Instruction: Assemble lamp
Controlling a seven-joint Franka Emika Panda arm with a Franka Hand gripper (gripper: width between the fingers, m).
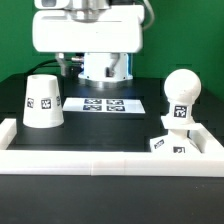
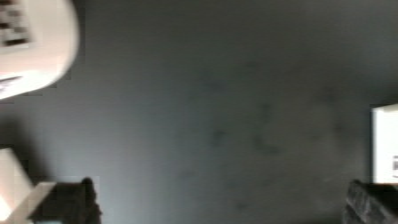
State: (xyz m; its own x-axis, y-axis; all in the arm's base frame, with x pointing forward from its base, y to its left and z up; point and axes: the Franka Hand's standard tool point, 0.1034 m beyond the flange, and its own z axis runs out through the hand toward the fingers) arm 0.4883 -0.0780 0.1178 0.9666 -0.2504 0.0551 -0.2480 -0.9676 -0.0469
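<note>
The white cone shade [image 1: 42, 100] stands on the dark table at the exterior view's left, with a tag on its side. The round-headed bulb post [image 1: 180, 98] stands upright on the flat angular base [image 1: 170, 146] at the exterior view's right, by the rail. My gripper [image 1: 75, 62] hangs high at the back, over the table between the shade and the bulb post. In the wrist view my gripper [image 2: 222, 205] is open and empty, its dark fingertips [image 2: 68, 200] wide apart over bare table. A white curved part [image 2: 36, 40] with a tag, probably the shade, shows at the frame's edge.
The marker board [image 1: 105, 104] lies flat at the middle back; a white edge with a tag [image 2: 386, 140] in the wrist view is probably it. The white rail border [image 1: 110, 160] runs along the front and both sides. The arm's white base [image 1: 105, 68] stands behind the board.
</note>
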